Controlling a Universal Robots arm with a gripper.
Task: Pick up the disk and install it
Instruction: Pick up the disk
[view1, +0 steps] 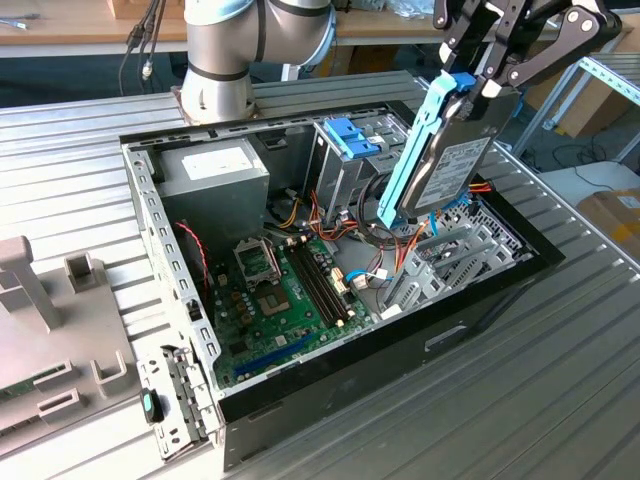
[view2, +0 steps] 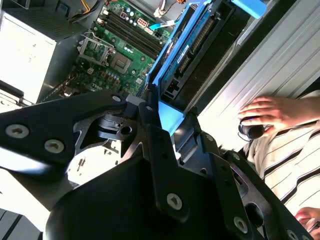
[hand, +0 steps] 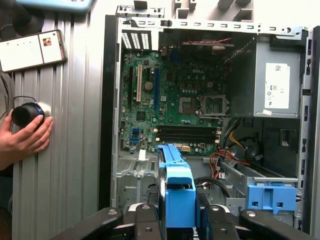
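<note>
The disk (view1: 452, 168), a grey metal drive with a white label in a light-blue carrier, hangs upright and tilted above the open computer case (view1: 300, 385), on the exterior view's right. My gripper (view1: 482, 78) is shut on the blue handle at its top end. In the first wrist view the blue handle (hand: 179, 192) sits between the black fingers (hand: 142, 220), with the gripper (hand: 180, 212) clamped around it. In the second wrist view the disk (view2: 192, 47) reaches from the gripper (view2: 167, 117) toward the case.
Inside the case lie a green motherboard (view1: 285, 290), a power supply (view1: 215, 168), coloured cables and an upright silver drive cage with a blue latch (view1: 350, 138). A person's hand (hand: 25, 137) rests on a knob beside the case, near a phone (hand: 32, 50). Grey fixtures (view1: 40, 300) stand at the exterior view's left.
</note>
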